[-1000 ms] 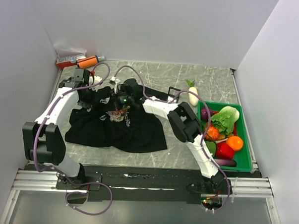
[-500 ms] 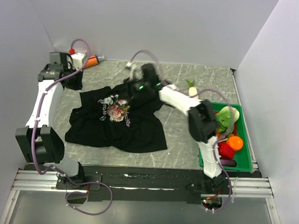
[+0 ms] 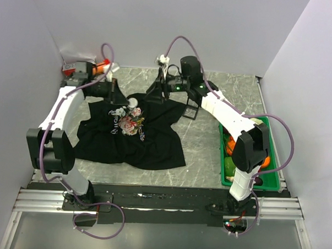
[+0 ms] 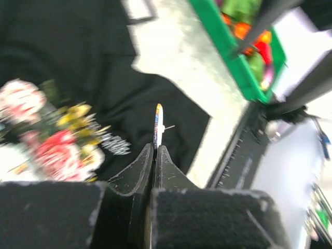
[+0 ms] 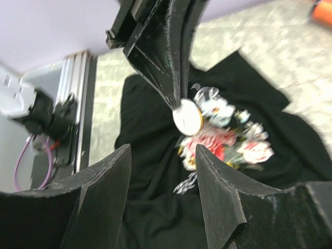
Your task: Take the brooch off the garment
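The garment (image 3: 148,143), a black T-shirt with a rose print (image 3: 130,123), lies spread on the table. The brooch (image 3: 135,103) is a small white disc with a yellowish rim, held clear above the shirt near its collar. My left gripper (image 3: 127,102) is shut on it. In the left wrist view the brooch (image 4: 158,123) stands edge-on between the closed fingertips, its pin sticking out sideways. My right gripper (image 3: 156,90) hovers behind the collar, open and empty. Its wrist view looks past its spread fingers (image 5: 220,187) at the brooch (image 5: 187,117) and the print (image 5: 223,135).
A green tray (image 3: 273,162) of vegetables sits at the right, under the right arm's elbow. A small black box (image 3: 192,110) stands by the shirt's right sleeve. Red and orange items (image 3: 74,71) lie in the back left corner. Walls close off three sides.
The right gripper has opened and drawn back from the print toward the far wall. The left gripper has swung away and back, and now holds the brooch above the collar.
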Tool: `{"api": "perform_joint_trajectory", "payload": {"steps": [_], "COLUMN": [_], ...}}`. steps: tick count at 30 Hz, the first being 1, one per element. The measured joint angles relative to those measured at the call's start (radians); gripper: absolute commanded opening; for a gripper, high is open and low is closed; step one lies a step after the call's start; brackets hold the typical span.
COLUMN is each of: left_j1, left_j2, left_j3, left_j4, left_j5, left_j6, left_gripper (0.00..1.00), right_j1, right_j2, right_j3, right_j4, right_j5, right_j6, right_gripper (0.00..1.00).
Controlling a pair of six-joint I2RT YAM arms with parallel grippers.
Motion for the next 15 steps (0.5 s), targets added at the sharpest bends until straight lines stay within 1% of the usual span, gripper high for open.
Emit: {"api": "perform_joint_trajectory", "payload": {"steps": [5, 9, 15], "left_j1": [-0.069, -0.072, -0.069], "left_j2": [0.002, 0.0, -0.004], "left_j3": [-0.037, -0.082, -0.097], "left_j4": [0.058, 0.106, 0.157], "left_j5": [0.085, 0.132, 0.201], "left_j6": [-0.009, -0.014, -0.017], "left_gripper": [0.01, 0.01, 0.01], "right_j1": [0.002, 0.002, -0.001], "right_j2": [0.0, 0.0, -0.001], "right_j3": [-0.061, -0.083, -0.108], "right_j4": [-0.033, -0.038, -0.043], "right_j5": [-0.027, -0.031, -0.045], "right_j6": [-0.013, -0.013, 0.008], "right_gripper": [0.59, 0.59, 0.61]}}
